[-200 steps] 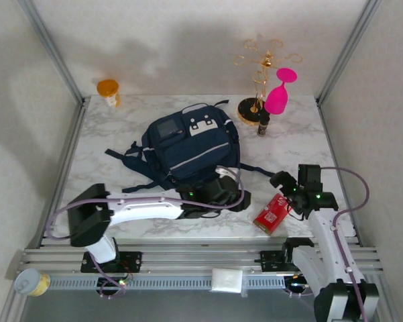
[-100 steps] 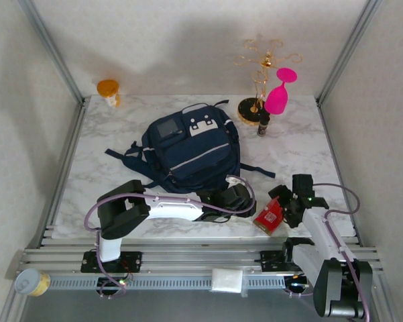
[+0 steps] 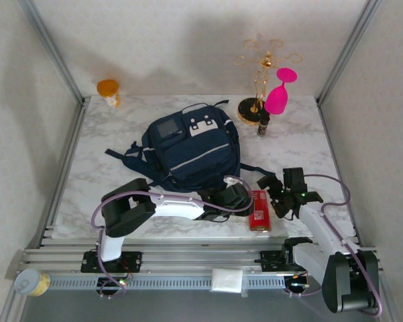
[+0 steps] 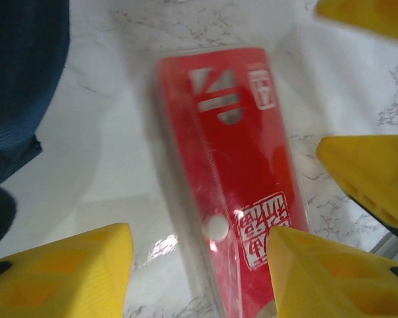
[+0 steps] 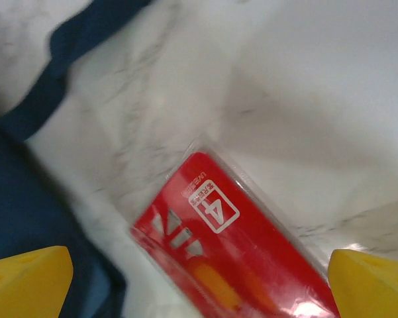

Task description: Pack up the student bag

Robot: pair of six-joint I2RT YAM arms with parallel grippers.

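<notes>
My left pincer [image 4: 197, 271] and right pincer [image 5: 199, 281] hang open over the red packet [image 3: 259, 209] beside the bag [image 3: 188, 147]; gripping likely comes next.

Showing navy blue, white trim and a grey patch on the backpack [image 3: 191, 151]; glowing red with white marks on the packet [image 4: 238, 179]; veining grey across the white table [image 3: 114, 147].

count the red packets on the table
1: the red packet lies flat near the front edge, right of the student bag. More could be hidden inside it.
</notes>
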